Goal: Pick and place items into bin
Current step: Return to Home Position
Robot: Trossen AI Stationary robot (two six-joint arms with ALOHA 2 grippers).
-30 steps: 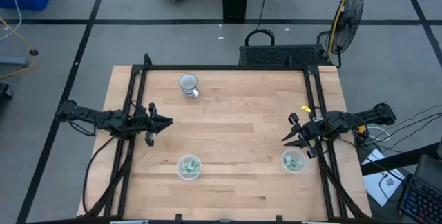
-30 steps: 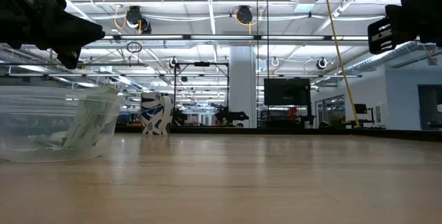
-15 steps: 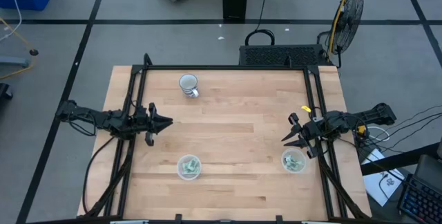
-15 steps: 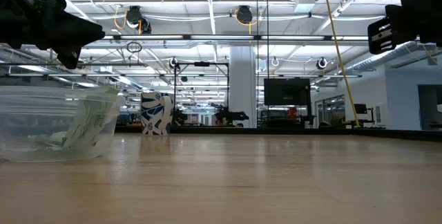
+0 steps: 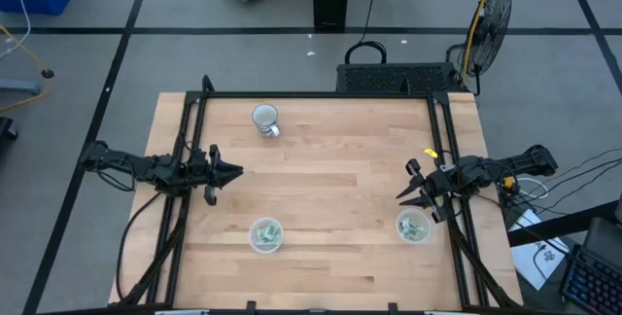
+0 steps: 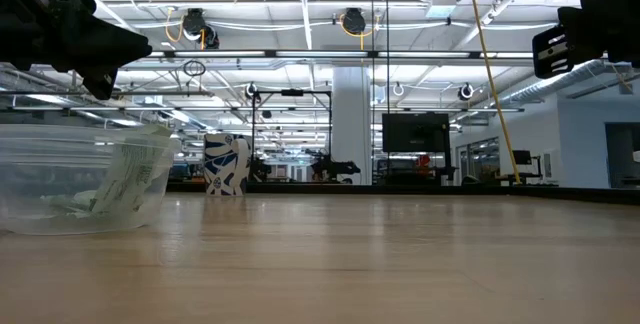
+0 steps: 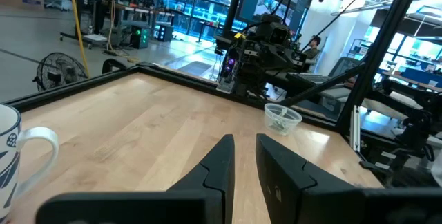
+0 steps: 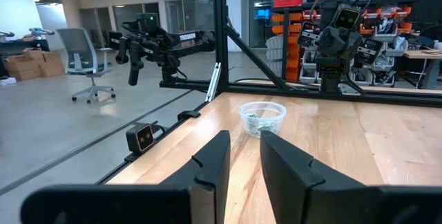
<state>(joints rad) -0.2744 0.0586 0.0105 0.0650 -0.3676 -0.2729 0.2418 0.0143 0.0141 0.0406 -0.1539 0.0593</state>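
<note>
Table (image 5: 330, 174): light wooden top inside a black frame, seen whole from above.

Left gripper (image 5: 236, 171) (image 7: 244, 140): over the left edge of the table, about midway along its depth, pointing inward toward the centre. Its fingers (image 7: 219, 163) are drawn to a narrow gap and hold nothing. It is off the table surface and touches no object.

Right gripper (image 5: 400, 196) (image 8: 244, 135): over the right edge of the table, pointing inward and slightly toward the front. Its fingers (image 8: 211, 160) are likewise nearly together and hold nothing. It is just behind the right clear cup (image 5: 413, 227) (image 7: 283, 117) and does not touch it.

Packets (image 5: 265, 233): the pale-green and whitish pieces in view lie inside the two cups. One group sits in the left clear cup (image 5: 265, 235) (image 6: 78, 178) (image 8: 262, 117), which stands upright near the front of the table, left of centre. The other group (image 5: 412, 225) sits in the right clear cup, upright near the front right corner. In the low view several packets (image 6: 122, 186) lean against the left cup's wall. An exact count cannot be made.

Mug (image 5: 265, 120) (image 6: 226, 164): white with a blue pattern, upright near the back edge, left of centre, well apart from both cups and both grippers.
</note>
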